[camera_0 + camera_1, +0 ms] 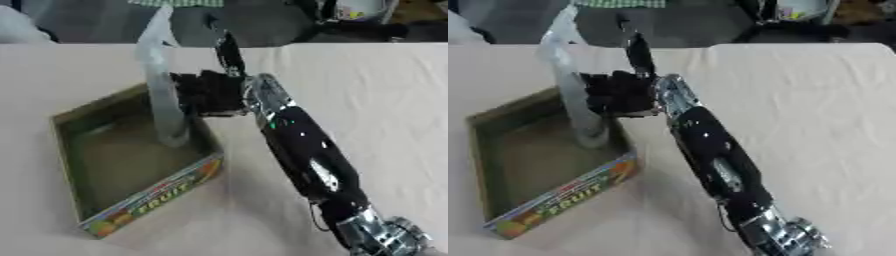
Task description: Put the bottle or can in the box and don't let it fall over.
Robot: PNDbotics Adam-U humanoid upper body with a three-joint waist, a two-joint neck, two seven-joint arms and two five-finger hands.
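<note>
The clear bottle (163, 80) stood with its base inside the cardboard box (149, 197), left of frame centre, hard against the box's far right wall, its neck leaning a little toward the upper edge of the frame. The right hand (206, 93) reached in from the lower right and sat against the bottle's side, just above the box rim. Its dark fingers only touched the bottle's right side, one finger pointing straight up.

The danger lay in the withdrawal. The bottle was tall and narrow on a small base, so a finger dragging across it as the hand drew away could tip it. The wall beside it might also catch the hand. The left hand showed nowhere on the surface (376, 90).
</note>
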